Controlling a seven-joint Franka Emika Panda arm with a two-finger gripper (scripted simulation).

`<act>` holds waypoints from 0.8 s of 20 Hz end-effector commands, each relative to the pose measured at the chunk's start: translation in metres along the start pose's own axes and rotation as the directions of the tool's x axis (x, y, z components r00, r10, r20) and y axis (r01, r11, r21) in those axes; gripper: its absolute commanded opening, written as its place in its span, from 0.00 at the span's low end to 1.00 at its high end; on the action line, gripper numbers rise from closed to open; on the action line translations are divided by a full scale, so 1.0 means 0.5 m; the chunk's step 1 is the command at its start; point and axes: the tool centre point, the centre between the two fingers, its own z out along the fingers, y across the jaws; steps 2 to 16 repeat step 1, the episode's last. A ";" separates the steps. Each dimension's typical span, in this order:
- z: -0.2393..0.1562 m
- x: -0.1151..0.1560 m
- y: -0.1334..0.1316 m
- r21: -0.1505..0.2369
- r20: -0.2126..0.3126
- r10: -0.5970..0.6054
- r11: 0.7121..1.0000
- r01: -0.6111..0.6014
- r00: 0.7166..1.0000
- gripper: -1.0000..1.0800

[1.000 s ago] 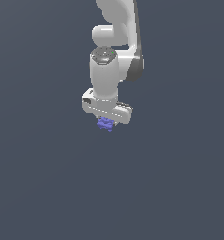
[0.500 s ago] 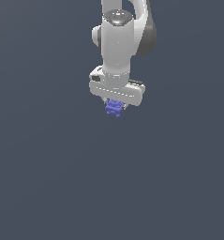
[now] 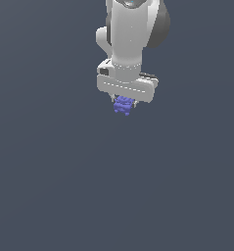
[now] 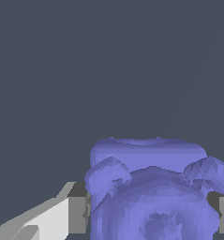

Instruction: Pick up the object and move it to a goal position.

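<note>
Object [image 3: 122, 105] half-hidden between jaws

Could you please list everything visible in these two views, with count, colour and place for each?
object: one, blue-violet, blocky with a bumpy surface; held between the gripper fingers just below the gripper body, apart from the surface under it; it fills much of the wrist view.
surface: one, plain dark grey-blue; fills the background of both views, with nothing else seen on it.
gripper: one, white body with grey finger pads; at the arm's lower end, shut on the object, a pad against either side of it.
arm: one, white with dark grey joints; comes down from the top edge of the exterior view.
</note>
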 end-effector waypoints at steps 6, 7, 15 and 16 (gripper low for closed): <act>-0.001 0.000 0.000 0.000 0.001 0.001 1.000 -0.001 1.000 0.00; -0.001 0.000 0.000 0.000 0.001 0.001 1.000 -0.001 1.000 0.00; -0.001 0.000 0.000 0.000 0.001 0.001 1.000 -0.001 1.000 0.00; -0.001 0.000 0.000 0.000 0.001 0.001 1.000 -0.001 1.000 0.00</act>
